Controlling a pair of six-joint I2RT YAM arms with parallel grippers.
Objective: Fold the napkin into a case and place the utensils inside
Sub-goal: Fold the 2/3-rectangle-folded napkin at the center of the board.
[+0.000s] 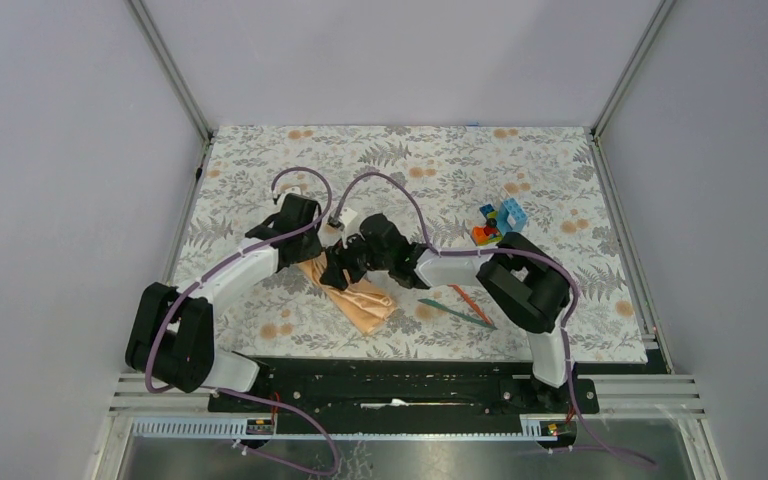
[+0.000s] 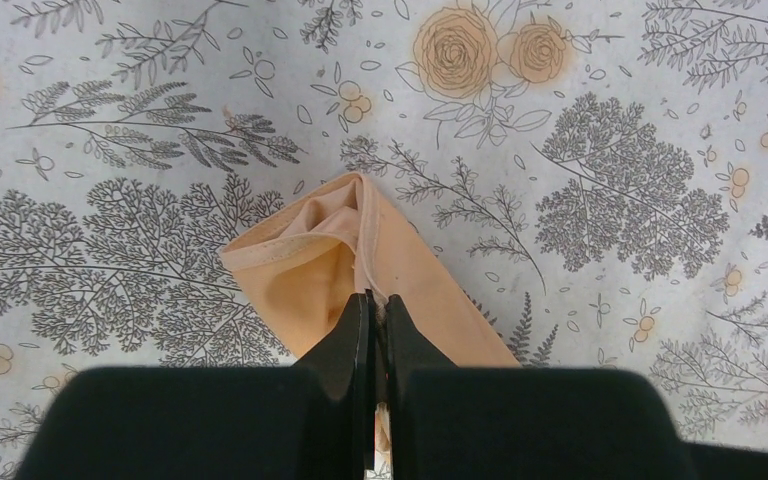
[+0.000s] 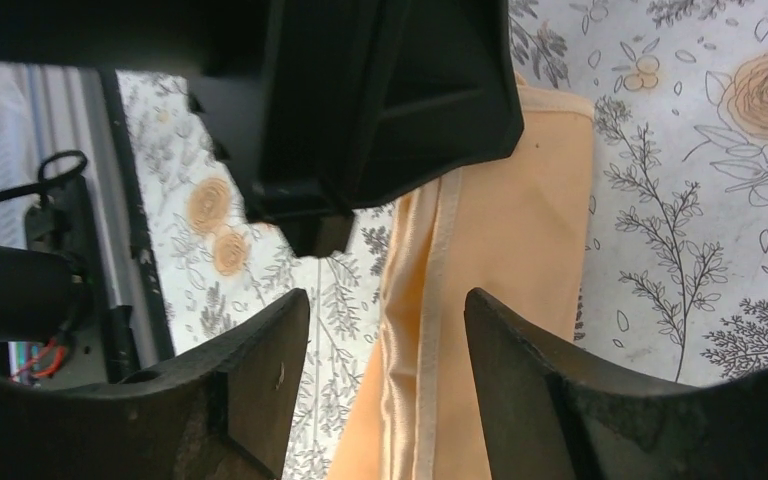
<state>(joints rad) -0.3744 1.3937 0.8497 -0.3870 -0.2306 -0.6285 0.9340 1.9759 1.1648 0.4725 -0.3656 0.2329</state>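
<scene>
The peach-orange napkin (image 1: 368, 303) lies as a long narrow folded strip on the floral mat, in front of both arms. My left gripper (image 2: 377, 297) is shut on a hemmed edge of the napkin (image 2: 415, 270) near its far end. My right gripper (image 3: 387, 310) stands open just above the napkin (image 3: 505, 240), and the hem runs between its fingers without touching them. The black body of the left gripper (image 3: 360, 100) hangs right in front of it. Both grippers meet over the strip's far end, left (image 1: 332, 268) and right (image 1: 354, 262). The utensils, one orange (image 1: 460, 294) and one teal (image 1: 457, 313), lie to the right of the napkin.
A cluster of multicoloured toy blocks (image 1: 496, 222) sits behind the right arm's elbow. The floral mat (image 1: 430, 160) covers the table between the white side walls. The black base rail (image 1: 400, 385) runs along the near edge.
</scene>
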